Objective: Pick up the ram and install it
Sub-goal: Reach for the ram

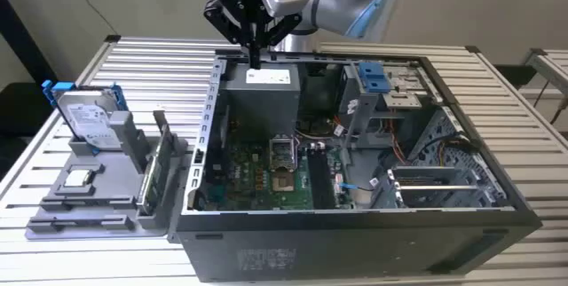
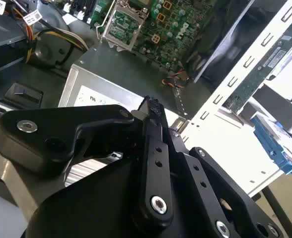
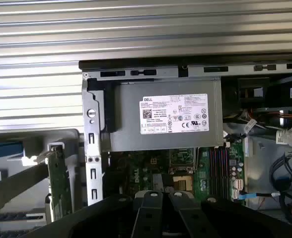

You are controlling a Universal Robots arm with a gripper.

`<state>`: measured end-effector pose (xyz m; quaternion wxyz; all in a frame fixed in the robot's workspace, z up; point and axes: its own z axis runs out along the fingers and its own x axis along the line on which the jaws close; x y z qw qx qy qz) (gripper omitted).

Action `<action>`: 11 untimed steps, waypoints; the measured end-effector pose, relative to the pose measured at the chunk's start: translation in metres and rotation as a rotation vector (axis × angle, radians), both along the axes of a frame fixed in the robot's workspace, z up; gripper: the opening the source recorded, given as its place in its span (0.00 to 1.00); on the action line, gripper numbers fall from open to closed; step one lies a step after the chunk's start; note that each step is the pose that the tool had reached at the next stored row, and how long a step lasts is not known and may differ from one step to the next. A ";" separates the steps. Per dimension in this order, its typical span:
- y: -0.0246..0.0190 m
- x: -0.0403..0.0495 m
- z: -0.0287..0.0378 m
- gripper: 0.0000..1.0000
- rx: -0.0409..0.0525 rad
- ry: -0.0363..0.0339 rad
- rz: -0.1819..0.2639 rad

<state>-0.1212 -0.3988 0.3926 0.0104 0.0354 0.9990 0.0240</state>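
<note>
On the exterior view's left, a grey tray point(image 1: 80, 223) sits on the slatted desk point(image 1: 151, 60). A drive point(image 1: 89, 121) with a blue frame stands at the tray's upper left. The ram point(image 1: 148, 183) lies in the long slots along the tray's front. At upper centre, the pincer point(image 1: 255, 60) points down over the case's grey power supply point(image 1: 266, 96). Its fingers are clenched together on nothing, well apart from the ram.
</note>
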 end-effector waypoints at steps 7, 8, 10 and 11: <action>0.0000 -0.0004 0.0000 0.11 -0.0001 0.0000 0.000; 0.0000 -0.0008 0.0000 0.11 -0.0001 0.0000 0.000; 0.0000 -0.0011 0.0000 0.11 0.0001 0.0000 0.000; 0.0000 -0.0016 0.0000 0.11 0.0000 0.0000 0.000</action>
